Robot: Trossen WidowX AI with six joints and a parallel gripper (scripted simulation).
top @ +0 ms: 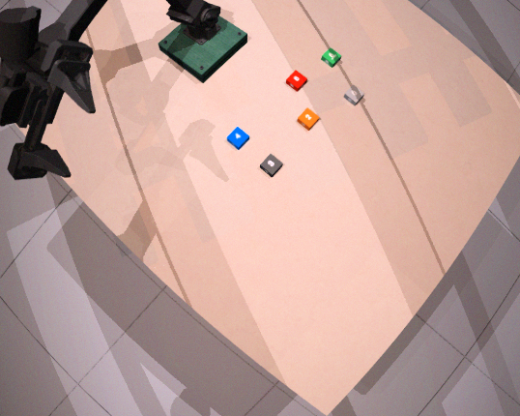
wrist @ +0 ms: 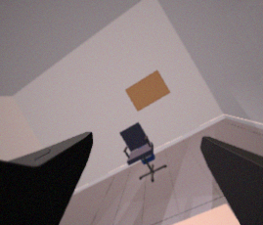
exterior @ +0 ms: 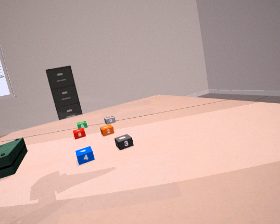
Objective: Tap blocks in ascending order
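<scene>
The pincer [top: 81, 135] stands wide open and holds nothing. In the top view it hangs high off the bench [top: 321, 261], out over the bench's edge, well apart from every block. In the wrist view its two dark fingers frame only the room: a blue office chair [wrist: 138, 147], an orange wall panel [wrist: 148, 90] and the floor. No block appears between them.

All six blocks rest on the bench, each apart from the others:
- Blue block, digit 4 [exterior: 85, 155]: nearest to the pincer.
- Dark grey block, digit 3 [exterior: 124, 141]: just beyond the blue one.
- Orange block, digit 2 [exterior: 106, 130]: farther out.
- Red block, digit 8 [exterior: 79, 133]: farther out, beside the orange one.
- Light grey block, digit 0 [exterior: 109, 120]: among the farthest.
- Green block [exterior: 81, 125]: also among the farthest; its digit is too small to read.

The arm's green base plate [top: 202, 48] sits between the pincer and the red and green blocks. A black filing cabinet [exterior: 64, 92] stands against the wall behind the bench.
</scene>
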